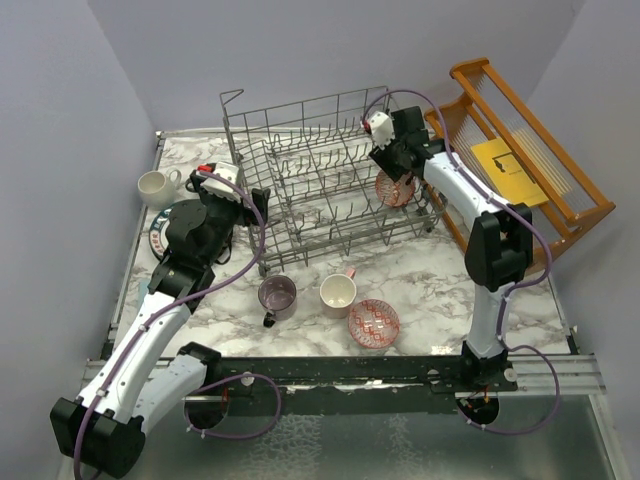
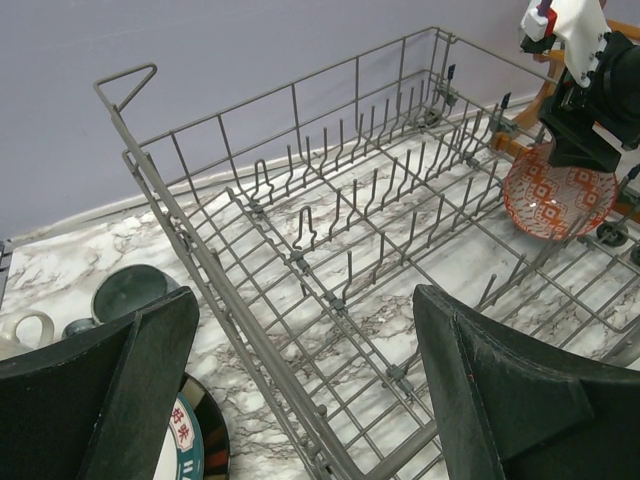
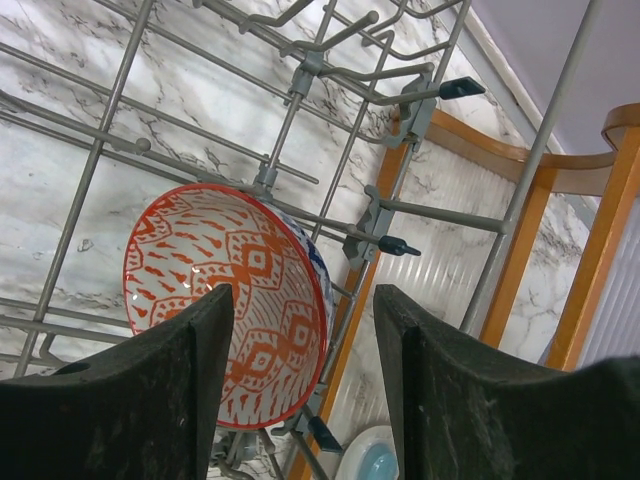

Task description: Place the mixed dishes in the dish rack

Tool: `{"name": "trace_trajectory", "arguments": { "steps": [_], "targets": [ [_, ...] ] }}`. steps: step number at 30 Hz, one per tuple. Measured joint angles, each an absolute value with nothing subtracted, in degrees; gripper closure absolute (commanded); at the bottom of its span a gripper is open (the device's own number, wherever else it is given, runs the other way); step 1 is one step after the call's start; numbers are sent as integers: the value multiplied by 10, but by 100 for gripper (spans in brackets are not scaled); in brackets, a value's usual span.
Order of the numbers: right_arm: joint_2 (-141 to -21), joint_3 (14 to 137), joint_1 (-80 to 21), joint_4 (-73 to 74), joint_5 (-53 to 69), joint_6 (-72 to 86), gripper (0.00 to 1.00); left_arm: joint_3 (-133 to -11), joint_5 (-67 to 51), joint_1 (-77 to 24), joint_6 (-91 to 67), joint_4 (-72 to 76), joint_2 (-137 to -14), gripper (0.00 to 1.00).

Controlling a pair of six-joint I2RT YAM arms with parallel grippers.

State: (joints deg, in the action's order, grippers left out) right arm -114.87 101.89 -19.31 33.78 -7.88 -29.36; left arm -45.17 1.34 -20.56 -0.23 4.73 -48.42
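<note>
The grey wire dish rack (image 1: 320, 175) stands mid-table. One red-and-white bowl (image 1: 396, 190) leans on edge among the tines at its right end. My right gripper (image 1: 393, 160) is open just above it. In the right wrist view the bowl (image 3: 230, 290) has its rim between the open fingers of that gripper (image 3: 303, 300). My left gripper (image 1: 240, 195) is open and empty at the rack's left rim (image 2: 250, 330). On the table in front lie a purple mug (image 1: 277, 295), a cream mug with pink handle (image 1: 338, 293) and a second red bowl (image 1: 374, 321). A white mug (image 1: 155, 185), a grey-green mug (image 2: 130, 290) and the dark-rimmed plate (image 1: 163, 228) sit at the left.
An orange-brown wooden slatted rack (image 1: 540, 150) with a yellow item (image 1: 505, 165) stands right of the wire rack, close against it. Lavender-grey walls close in the left, back and right. The left arm reaches over the plate.
</note>
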Motion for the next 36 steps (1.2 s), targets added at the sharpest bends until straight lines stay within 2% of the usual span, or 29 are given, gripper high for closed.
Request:
{"name": "trace_trajectory", "arguments": {
  "steps": [10, 18, 26, 28, 36],
  "targets": [
    [-1149, 990, -196, 329, -102, -300, 43, -452, 13, -203, -2, 50, -484, 10],
    [-1149, 966, -196, 326, -118, -303, 66, -452, 11, -202, -2, 51, -484, 11],
    [-1149, 966, -195, 305, -136, -303, 96, -451, 9, -199, -2, 51, -484, 12],
    [-1149, 966, -195, 298, -141, -304, 99, -451, 9, -199, -3, 51, -484, 12],
    [-1149, 965, -195, 286, -154, -308, 99, -449, 7, -199, -2, 52, -484, 12]
  ]
}}
